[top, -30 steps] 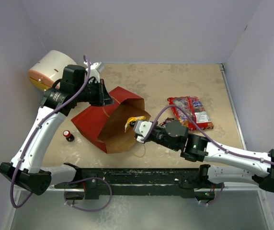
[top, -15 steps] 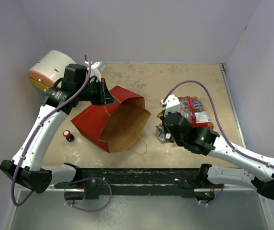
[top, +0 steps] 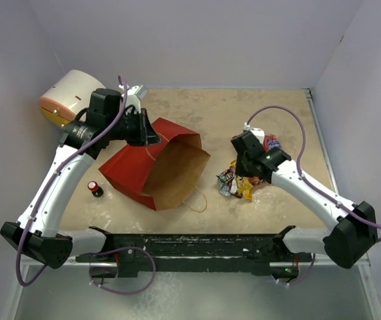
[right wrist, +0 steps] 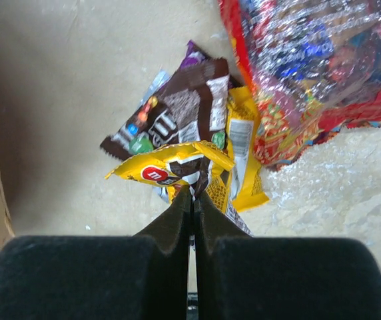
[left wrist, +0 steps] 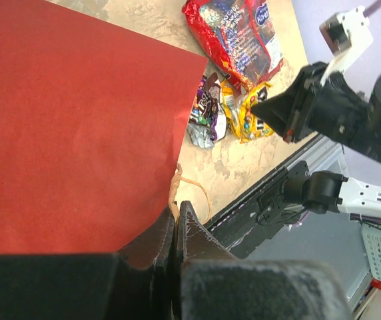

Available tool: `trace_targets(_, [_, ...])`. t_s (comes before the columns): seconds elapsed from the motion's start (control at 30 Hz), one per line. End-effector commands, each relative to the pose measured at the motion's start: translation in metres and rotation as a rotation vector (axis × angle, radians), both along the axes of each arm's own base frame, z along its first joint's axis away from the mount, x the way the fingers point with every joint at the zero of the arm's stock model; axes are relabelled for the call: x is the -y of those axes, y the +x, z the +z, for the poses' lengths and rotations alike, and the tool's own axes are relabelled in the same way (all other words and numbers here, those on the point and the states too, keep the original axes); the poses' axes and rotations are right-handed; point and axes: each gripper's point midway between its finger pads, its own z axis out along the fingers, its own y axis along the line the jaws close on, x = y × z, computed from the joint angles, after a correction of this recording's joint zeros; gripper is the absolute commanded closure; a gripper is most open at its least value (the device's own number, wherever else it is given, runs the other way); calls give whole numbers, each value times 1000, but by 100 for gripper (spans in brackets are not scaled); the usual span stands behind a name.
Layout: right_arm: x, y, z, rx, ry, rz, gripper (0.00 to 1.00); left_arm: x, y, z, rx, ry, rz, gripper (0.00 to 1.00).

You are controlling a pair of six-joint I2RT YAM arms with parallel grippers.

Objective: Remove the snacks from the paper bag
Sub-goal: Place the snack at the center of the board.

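Observation:
The paper bag (top: 129, 170), red outside and brown inside, lies on its side with its mouth (top: 176, 172) facing right. My left gripper (top: 152, 139) is shut on the bag's string handle; the left wrist view shows its tips (left wrist: 176, 215) pinching the string. My right gripper (top: 242, 175) is shut on a yellow candy packet (right wrist: 170, 167), tips (right wrist: 194, 195) just above a pile of small packets (top: 234, 183). The pile holds a brown packet (right wrist: 177, 110) and yellow wrappers (right wrist: 244, 167). The large red-and-clear bag (right wrist: 317, 60) lies beside it, partly under my right arm.
A white drum with an orange end (top: 70, 93) stands at the back left. A small dark red-capped object (top: 95, 189) sits left of the bag. A black rail (top: 190, 248) runs along the near edge. Walls close in the left, back and right.
My right gripper came out of the bag's mouth holding the yellow packet and swung right, over the pile beside the red-and-clear bag. My left gripper kept its hold on the bag's string handle.

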Motion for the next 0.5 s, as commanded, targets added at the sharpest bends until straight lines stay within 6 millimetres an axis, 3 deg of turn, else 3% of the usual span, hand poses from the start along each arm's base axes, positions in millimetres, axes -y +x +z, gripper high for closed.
trace_targets(0.0, [-5, 25, 2, -1, 155, -70, 97, 4, 2, 15, 52, -36, -12, 100])
trace_targets(0.23, [2, 39, -27, -48, 154, -122, 90, 9, -8, 25, 132, -63, -97, 100])
trace_targets(0.33, [9, 33, -42, -88, 120, -124, 80, 8, -23, 23, 174, -56, -154, 100])
trace_targets(0.47, [24, 28, -46, -106, 31, -128, 65, -1, -39, 14, 201, -15, -179, 100])
